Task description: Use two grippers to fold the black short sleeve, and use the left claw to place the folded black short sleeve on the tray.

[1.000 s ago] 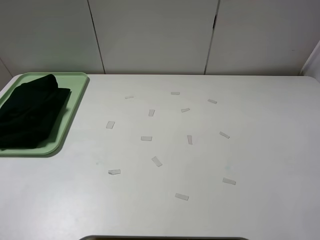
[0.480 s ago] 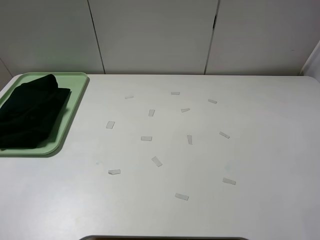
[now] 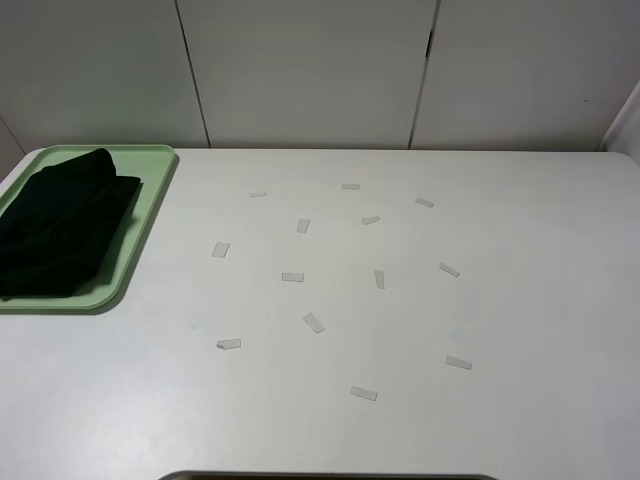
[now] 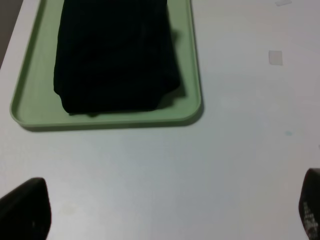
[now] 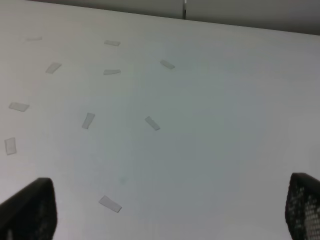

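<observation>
The black short sleeve (image 3: 60, 225) lies folded into a compact bundle on the pale green tray (image 3: 150, 200) at the table's far left. In the left wrist view the same folded garment (image 4: 115, 55) fills most of the tray (image 4: 110, 121). My left gripper (image 4: 167, 210) hovers over bare table a short way from the tray, open, with only its two dark fingertips (image 4: 25, 210) showing wide apart. Over the right part of the table my right gripper (image 5: 166, 210) is open too and holds nothing. Neither arm appears in the exterior high view.
Several small pale tape strips (image 3: 313, 322) are scattered over the middle of the white table (image 3: 520, 300); some show in the right wrist view (image 5: 110, 203). White wall panels stand behind the table's far edge.
</observation>
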